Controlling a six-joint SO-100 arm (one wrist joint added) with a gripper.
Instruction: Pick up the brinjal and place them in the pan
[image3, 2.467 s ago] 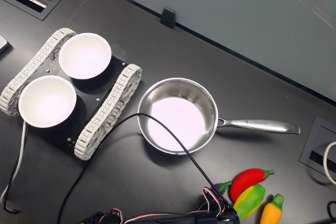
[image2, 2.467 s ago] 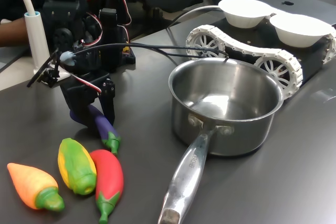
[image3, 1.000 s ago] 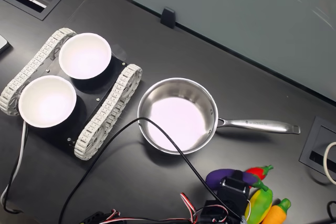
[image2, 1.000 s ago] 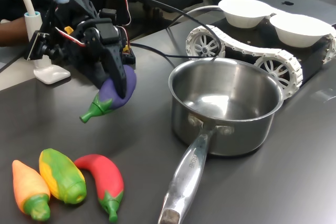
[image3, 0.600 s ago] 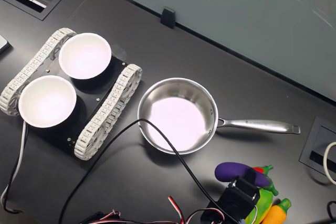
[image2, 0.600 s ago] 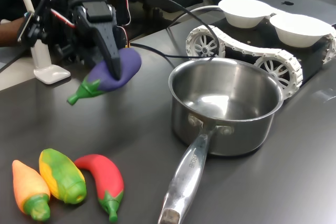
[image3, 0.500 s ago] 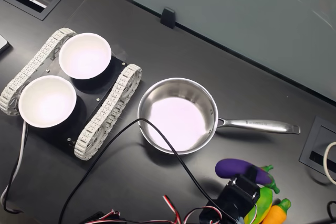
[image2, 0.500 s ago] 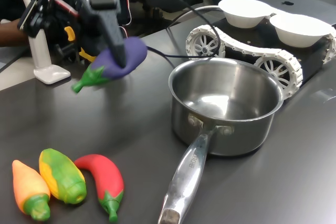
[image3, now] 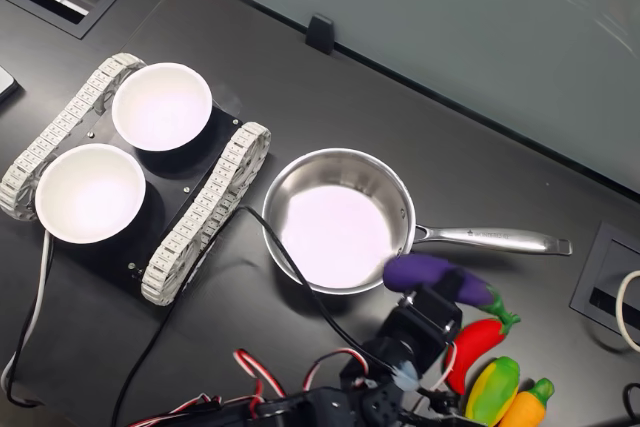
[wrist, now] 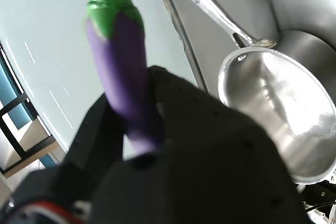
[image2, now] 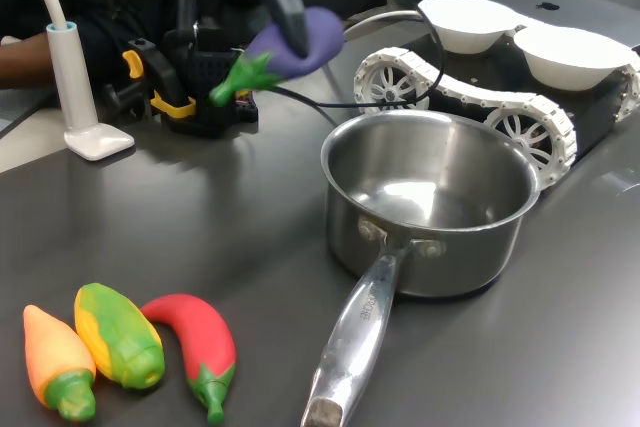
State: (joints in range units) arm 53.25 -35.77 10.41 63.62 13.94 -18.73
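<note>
The brinjal (image2: 300, 40) is glossy purple with a green stem cap. It hangs in the air, tilted stem-down, and my gripper (image2: 287, 19) is shut on it. In the first exterior view it is up and left of the pan (image2: 452, 252). In the second exterior view the brinjal (image3: 428, 272) sits over the near rim of the pan (image3: 300, 172), beside the handle root, with the gripper (image3: 436, 299) just below it. In the wrist view the black fingers (wrist: 173, 103) clamp the brinjal (wrist: 119, 72), and the pan (wrist: 247, 64), with nothing in it, lies beyond.
A red chilli (image2: 200, 335), a yellow-green corn (image2: 120, 332) and an orange vegetable (image2: 55, 355) lie at the first exterior view's lower left. Two white bowls (image2: 465, 22) (image2: 570, 52) rest on a tracked vehicle (image2: 520, 132) behind the pan. A white stand (image2: 72, 82) and black cables are near the arm.
The gripper closed on the brinjal, lifted it off the table beside the other vegetables, and carried it higher and towards the pan. The corn, chilli and orange vegetable shifted slightly.
</note>
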